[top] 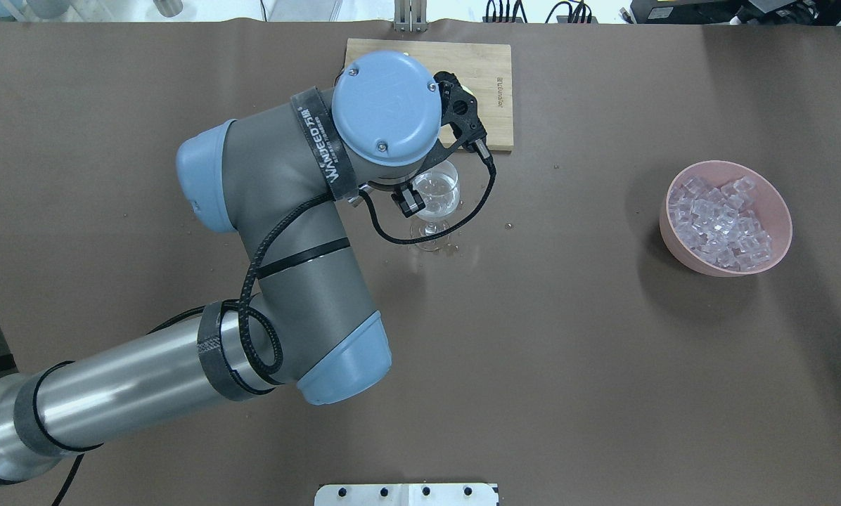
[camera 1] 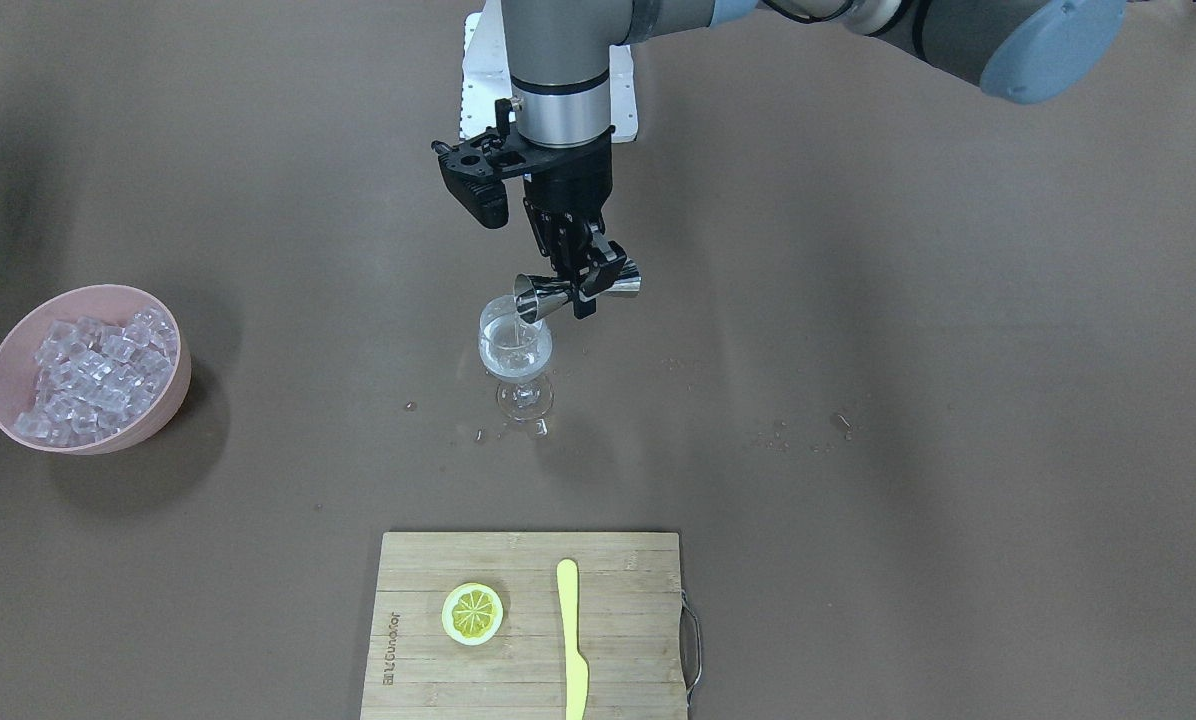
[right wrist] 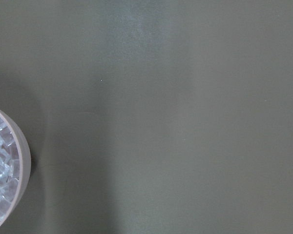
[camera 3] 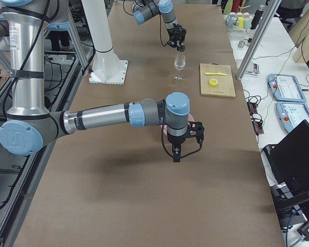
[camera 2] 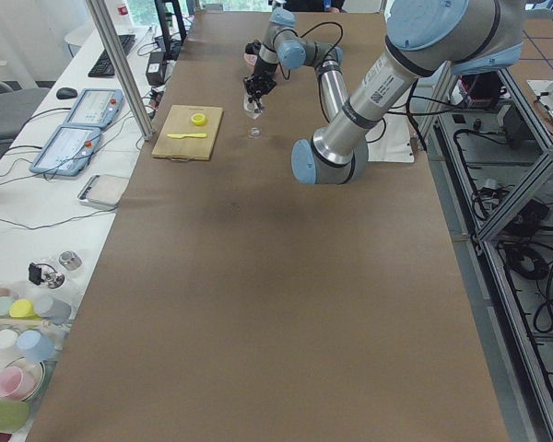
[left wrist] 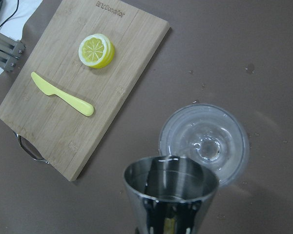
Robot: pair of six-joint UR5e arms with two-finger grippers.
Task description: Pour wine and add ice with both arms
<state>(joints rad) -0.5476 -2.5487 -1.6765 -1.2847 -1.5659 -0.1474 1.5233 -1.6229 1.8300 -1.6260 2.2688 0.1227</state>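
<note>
My left gripper point(camera 1: 586, 283) is shut on a steel jigger point(camera 1: 558, 293), tipped mouth-down over a stemmed glass point(camera 1: 515, 352) at mid table. A thin stream of colourless wine point(camera 1: 506, 318) runs from the jigger into the bowl of the glass. The left wrist view looks past the jigger point(left wrist: 171, 195) into the glass point(left wrist: 205, 141). Ice point(camera 1: 93, 375) fills a pink bowl point(camera 1: 3, 350), which also shows in the overhead view point(top: 779, 204). My right gripper point(camera 3: 176, 156) points down just in front of that bowl; I cannot tell whether it is open or shut.
A wooden cutting board point(camera 1: 628, 620) lies beyond the glass, carrying a lemon slice point(camera 1: 472, 613) and a yellow knife point(camera 1: 570, 640). Small droplets point(camera 1: 478, 435) dot the brown table around the glass foot. The white pedestal point(camera 1: 478, 80) stands behind the left arm.
</note>
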